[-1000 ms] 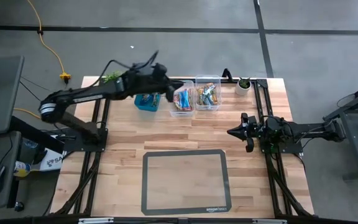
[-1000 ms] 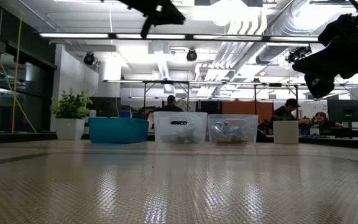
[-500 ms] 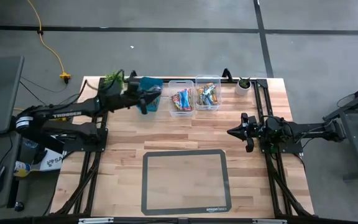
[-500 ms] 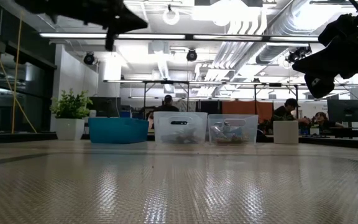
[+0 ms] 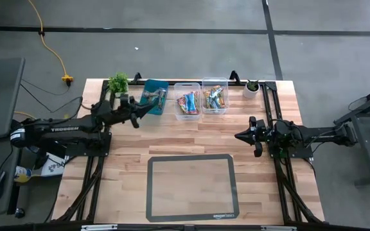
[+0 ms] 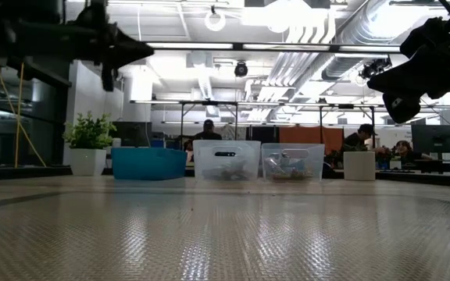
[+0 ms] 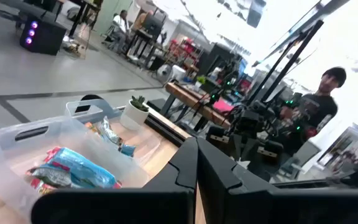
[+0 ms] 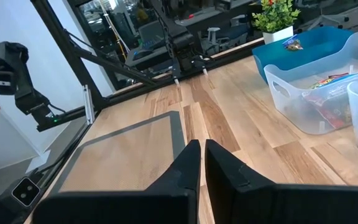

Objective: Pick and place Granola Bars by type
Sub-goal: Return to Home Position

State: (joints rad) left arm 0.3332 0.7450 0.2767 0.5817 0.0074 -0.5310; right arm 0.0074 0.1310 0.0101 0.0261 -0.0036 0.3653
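Granola bars lie sorted in three bins along the table's far edge. Several bars are in the teal bin [image 5: 162, 86]. Several are in the middle clear bin [image 5: 188, 102] and several in the right clear bin [image 5: 214, 96]. My left gripper [image 5: 148, 109] hovers shut and empty just left of and nearer than the teal bin, pointing roughly level toward the bins; its fingers [image 7: 196, 163] are closed together. My right gripper [image 5: 238, 136] waits shut and empty at the table's right, pointing left, its fingers [image 8: 201, 158] closed together.
A grey-framed mat [image 5: 191, 187] lies on the near middle of the table. Small potted plants stand at the far left [image 5: 117, 82] and far right [image 5: 252, 86]. People work at desks in the room behind [image 6: 362, 136].
My left gripper has drawn back from above the bins toward the table's left edge and sunk lower, tipping up from a downward slant to about level. It now sits beside the teal bin. My right arm has kept still.
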